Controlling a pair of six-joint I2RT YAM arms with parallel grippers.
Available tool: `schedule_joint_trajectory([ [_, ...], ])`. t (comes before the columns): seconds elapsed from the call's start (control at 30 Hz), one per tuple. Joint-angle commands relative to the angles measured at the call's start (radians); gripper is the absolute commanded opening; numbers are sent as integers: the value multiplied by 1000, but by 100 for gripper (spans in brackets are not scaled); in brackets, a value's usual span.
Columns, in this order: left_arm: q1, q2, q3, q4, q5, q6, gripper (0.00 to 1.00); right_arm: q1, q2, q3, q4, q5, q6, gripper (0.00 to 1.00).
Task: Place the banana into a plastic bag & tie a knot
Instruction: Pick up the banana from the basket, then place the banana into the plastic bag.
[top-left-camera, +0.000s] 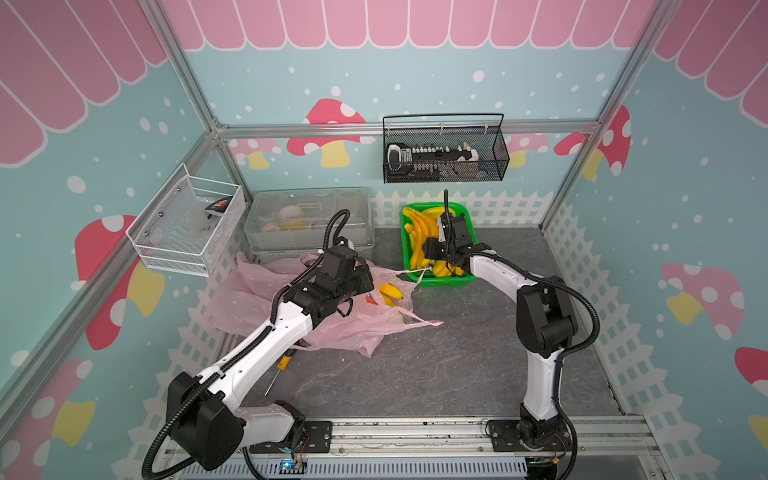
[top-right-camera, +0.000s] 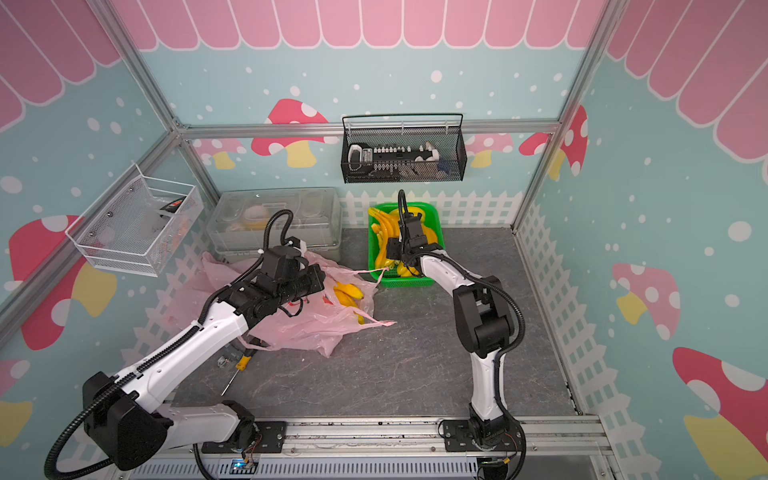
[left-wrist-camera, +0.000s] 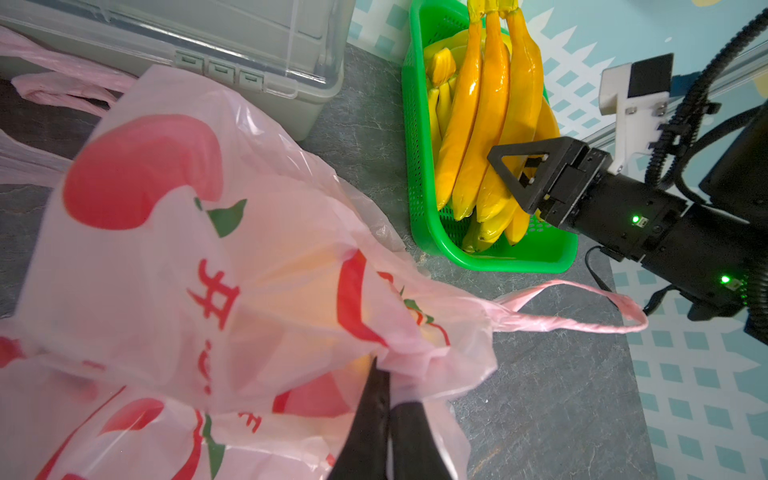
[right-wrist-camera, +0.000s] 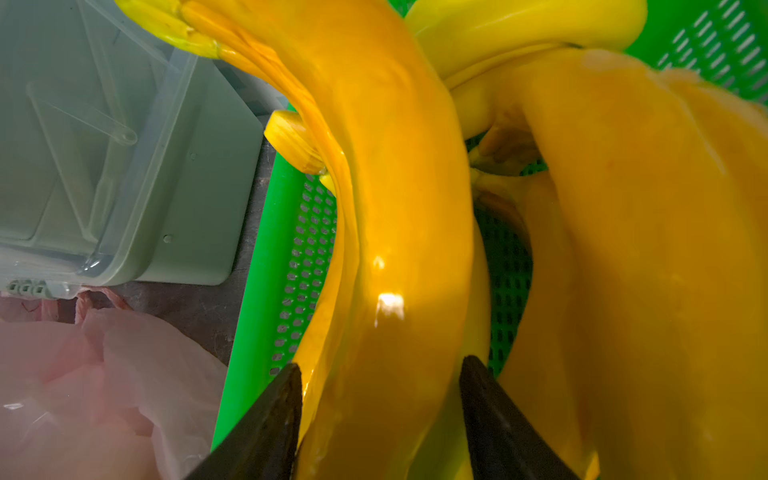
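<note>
The glossy orange-yellow banana lies in the green perforated plastic basket, which stands against the rear edge of the grey stone-patterned counter, about midway along it. Its skin is smooth and shiny with a bright highlight. Its body is long and curved, paler yellow at the stem, and it rests among other bananas of the same kind.

Your right claw is down in the basket with one finger on each side of this banana, close against its skin; you cannot tell whether they press on it. Your left claw is closed, pinching a fold of the pink translucent plastic bag with red and green print.

That bag lies crumpled toward the counter's left rear corner, in front of the clear lidded storage box, with one loop handle reaching toward the basket. Two yellow bananas show through it in both top views.
</note>
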Motion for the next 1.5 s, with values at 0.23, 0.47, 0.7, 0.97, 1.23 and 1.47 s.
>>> schedule_joint_trajectory([
  [0.23, -4, -27, -18, 11, -10, 9, 0, -5, -14, 31, 17, -4, 19, 32],
  [0.47, -4, -26, -18, 11, -19, 12, 0, -3, -190, -109, 87, -45, 33, 27],
  [0.7, -4, -22, -9, 8, -21, 20, 0, 1, -450, -312, 84, -65, 19, 25],
  [0.97, -8, -12, 4, 9, -6, 40, 0, 63, -827, -552, -139, 32, -56, 25],
  [1.23, -28, 0, 15, 8, -12, 54, 0, 244, -1080, -676, -397, 173, -12, 24],
  [1.47, -59, -1, 19, 2, -36, 70, 0, 337, -1121, -792, -414, 193, 66, 21],
])
